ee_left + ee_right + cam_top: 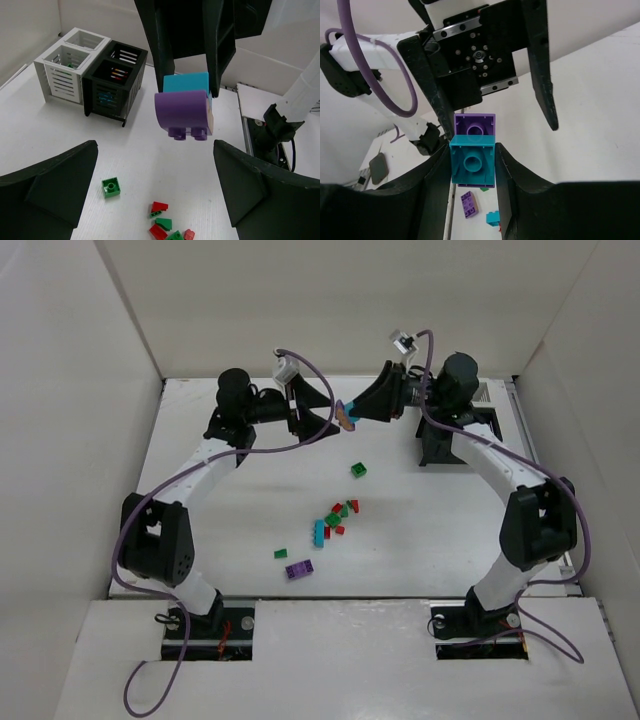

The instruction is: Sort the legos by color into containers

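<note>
The right gripper (352, 412) was partly closed on a teal brick (472, 162), with a purple brick (475, 125) joined to it and sticking out past the fingertips. Both were held in the air at about 12 o'clock over the desk (230, 510). The left gripper (322, 420) faced it from the 9 o'clock side with its jaws spread as wide as they go, holding nothing. From the right wrist, its fingers (540, 75) stood either side of the purple brick without touching it. The rest of the legos (338, 518) lay loose around the middle of the desk. A green brick (358, 470) sat alone toward 12 o'clock of the cluster. A long teal piece (319, 532), a small green one (281, 553) and a purple one (298, 568) trailed off toward 7 o'clock. The containers (92, 67), two white and two black joined in a block, stood at 10 o'clock in the left wrist view. Small coloured pieces showed through their slats.
</note>
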